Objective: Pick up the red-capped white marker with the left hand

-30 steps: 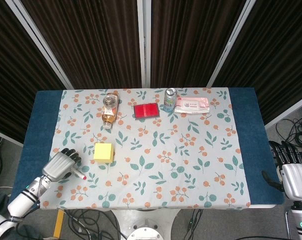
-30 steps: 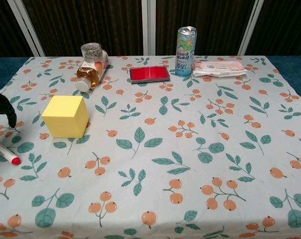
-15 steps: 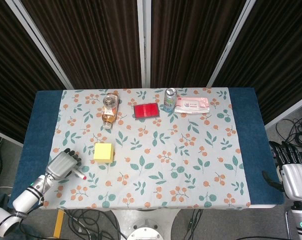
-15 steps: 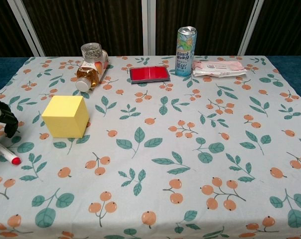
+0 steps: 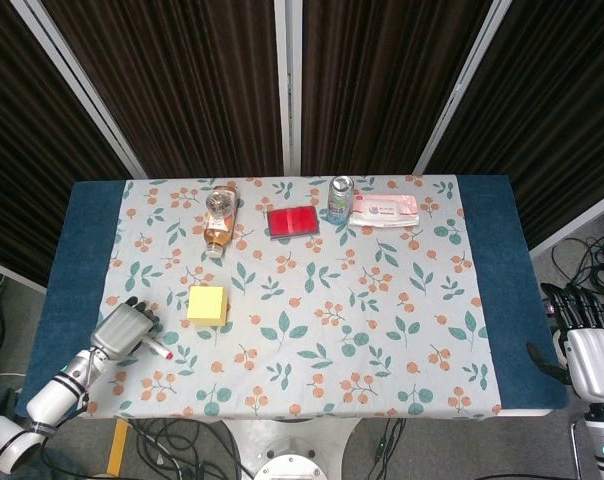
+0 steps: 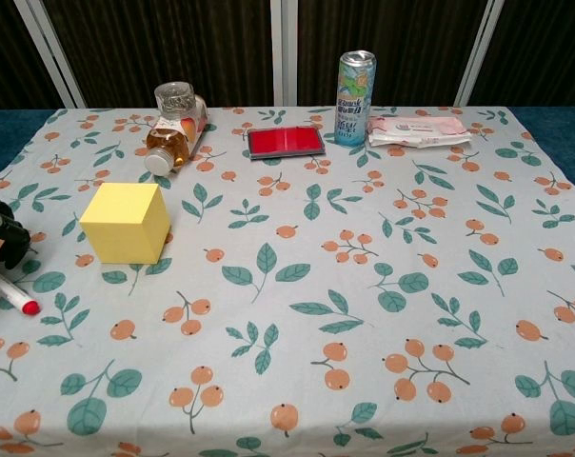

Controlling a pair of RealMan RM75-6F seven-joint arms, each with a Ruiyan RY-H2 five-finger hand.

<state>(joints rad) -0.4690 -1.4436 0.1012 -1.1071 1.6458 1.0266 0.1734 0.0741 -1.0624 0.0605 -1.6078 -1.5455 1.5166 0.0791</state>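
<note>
Yellow cube (image 6: pixel 126 223), can (image 6: pixel 355 84) (upright)

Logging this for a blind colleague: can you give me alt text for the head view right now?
The left hand sits over the red-capped white marker near the table's front-left edge, beside a yellow cube. A bottle, red case, can and wipes pack line the far side; the right hand is off the table.

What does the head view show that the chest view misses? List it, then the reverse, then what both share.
Only the head view shows the right hand off the table's right edge, and most of the left hand over the marker. Only the chest view shows the print on the can. Both share the marker's red cap, yellow cube, bottle on its side, red case and wipes pack.
</note>
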